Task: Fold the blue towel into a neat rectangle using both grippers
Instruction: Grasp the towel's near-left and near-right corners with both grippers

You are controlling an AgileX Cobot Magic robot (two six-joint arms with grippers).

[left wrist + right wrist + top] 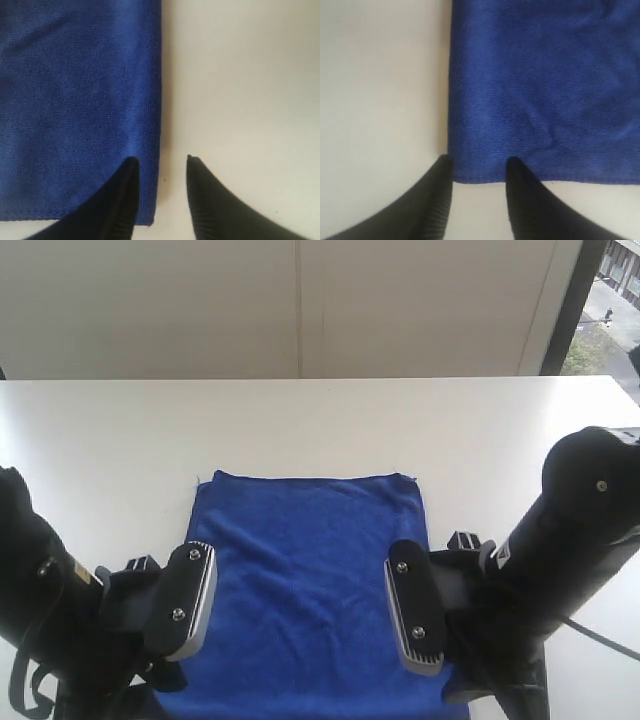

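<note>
The blue towel lies flat on the white table, its far edge straight, its near corners hidden behind both arms. My left gripper is open above the towel's near left corner; one finger overlaps the cloth, the other is over bare table. My right gripper is open at the near right corner of the towel, its fingertips straddling the hemmed edge. Nothing is held. In the exterior view the left arm and right arm flank the towel.
The white table extends around the towel on all sides. A pale wall stands behind it, with a window strip at the far right. A black cable trails from the right arm.
</note>
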